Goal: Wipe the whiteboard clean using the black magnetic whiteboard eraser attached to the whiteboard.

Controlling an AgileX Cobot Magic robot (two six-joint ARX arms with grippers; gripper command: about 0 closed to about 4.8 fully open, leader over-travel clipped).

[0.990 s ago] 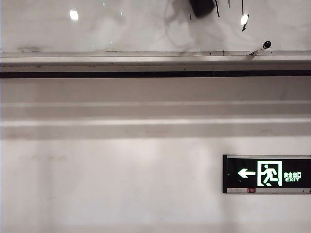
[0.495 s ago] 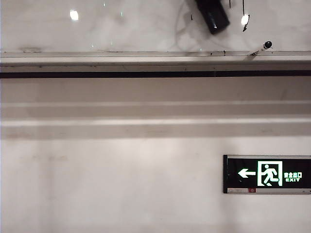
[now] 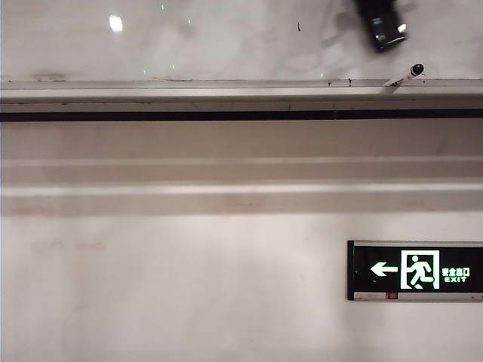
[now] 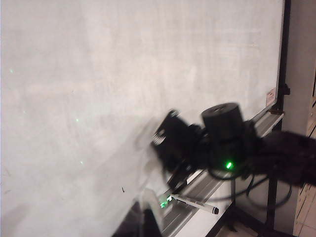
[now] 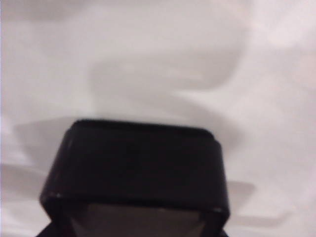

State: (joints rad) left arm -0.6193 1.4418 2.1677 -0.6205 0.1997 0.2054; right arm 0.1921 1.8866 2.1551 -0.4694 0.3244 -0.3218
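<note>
You have the whiteboard (image 3: 189, 45) across the top, its tray rail (image 3: 226, 84) along the lower edge. The eraser (image 3: 383, 29) sits against the board at upper right, just above the marker (image 3: 404, 75) lying on the rail. The exit sign (image 3: 415, 271) is on the wall (image 3: 189, 264), lower right.
</note>
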